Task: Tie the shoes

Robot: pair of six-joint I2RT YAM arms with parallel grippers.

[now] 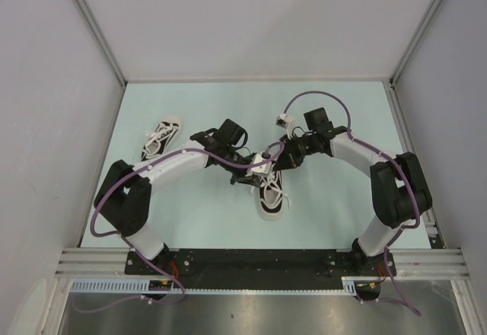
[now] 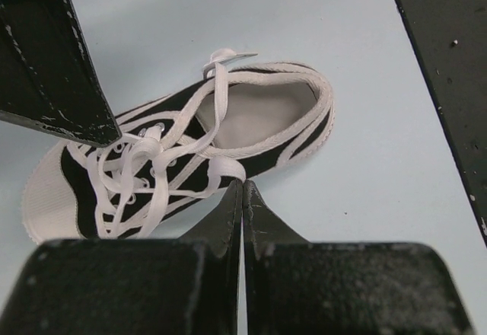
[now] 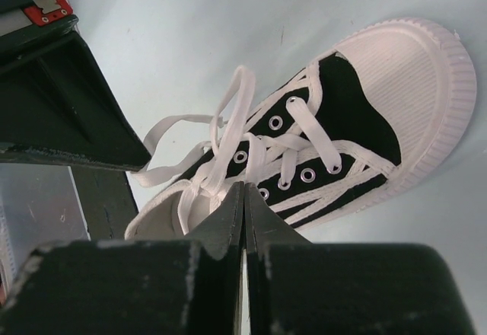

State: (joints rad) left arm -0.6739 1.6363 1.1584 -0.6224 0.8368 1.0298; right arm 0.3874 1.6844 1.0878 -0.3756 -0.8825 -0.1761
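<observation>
One black sneaker with white sole and toe cap lies mid-table, toe toward the back. Both grippers meet over its laces. My left gripper is shut, and a white lace loop ends right at its closed tips. My right gripper is also shut, with its tips on the laces rising from the top eyelets. The same shoe shows in the left wrist view and in the right wrist view. The second sneaker lies apart at the back left, with its laces loose.
Grey walls enclose the pale green table on three sides. The metal rail with the arm bases runs along the near edge. Purple cables arc over both arms. A finger of the other gripper crowds each wrist view.
</observation>
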